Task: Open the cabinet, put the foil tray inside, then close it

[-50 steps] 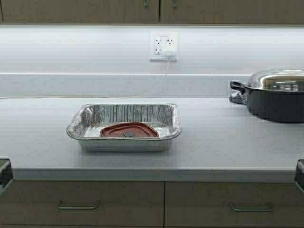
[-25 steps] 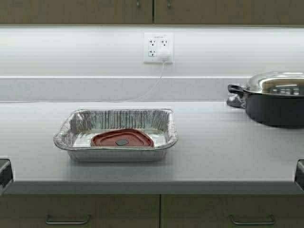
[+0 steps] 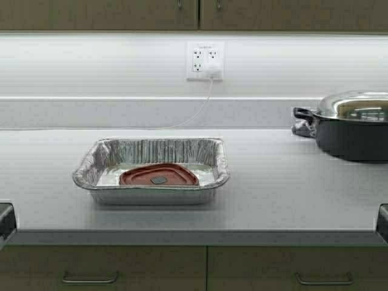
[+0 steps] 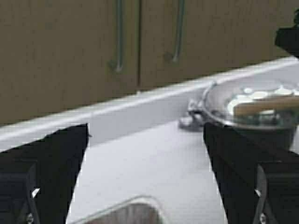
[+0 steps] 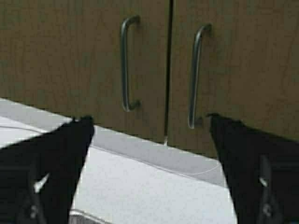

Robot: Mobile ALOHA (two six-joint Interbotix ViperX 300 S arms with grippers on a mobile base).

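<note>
The foil tray (image 3: 151, 159) sits on the grey counter, left of centre, with a flat red lid (image 3: 159, 175) lying in it. The cabinet (image 3: 109, 13) hangs above; both tan doors are shut and only their lower edge shows. My left gripper (image 4: 145, 135) is open and empty, raised at the counter's front left, with the tray's corner (image 4: 122, 211) below it. My right gripper (image 5: 149, 123) is open and empty at the front right. It faces the cabinet's two curved handles (image 5: 126, 65), with the tray's rim (image 5: 80, 217) at the frame edge.
A dark two-handled pot (image 3: 354, 133) with a steel lid stands at the counter's back right, also in the left wrist view (image 4: 252, 102). A wall outlet (image 3: 205, 60) with a white plug and cord is on the backsplash. Drawers (image 3: 91, 270) run under the counter.
The robot has driven closer to the counter, so the tray sits lower and farther left than a second ago. In the last half second the scene shifted slightly right. Both arms have moved, and both grippers have opened.
</note>
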